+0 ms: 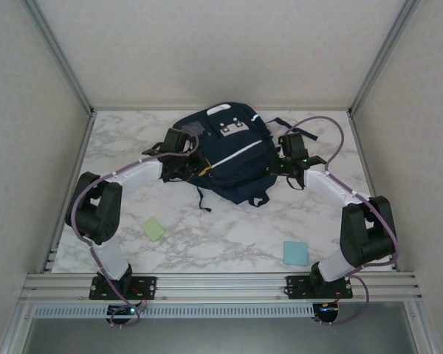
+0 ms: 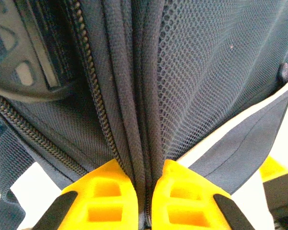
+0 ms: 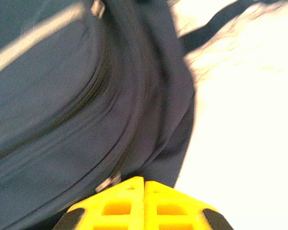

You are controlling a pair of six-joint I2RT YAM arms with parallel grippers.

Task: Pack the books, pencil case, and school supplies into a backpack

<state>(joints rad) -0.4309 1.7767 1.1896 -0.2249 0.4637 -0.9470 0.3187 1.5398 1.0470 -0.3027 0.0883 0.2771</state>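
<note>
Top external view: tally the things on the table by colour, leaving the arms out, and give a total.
navy backpack: 1
pale green pad: 1
light blue pad: 1
Total: 3

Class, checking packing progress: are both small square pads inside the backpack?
No, the green pad and blue pad lie on the table, outside the backpack.

Left gripper (image 2: 146, 175) clamped tight; right gripper (image 3: 144, 184) apparently closed, view blurred
</note>
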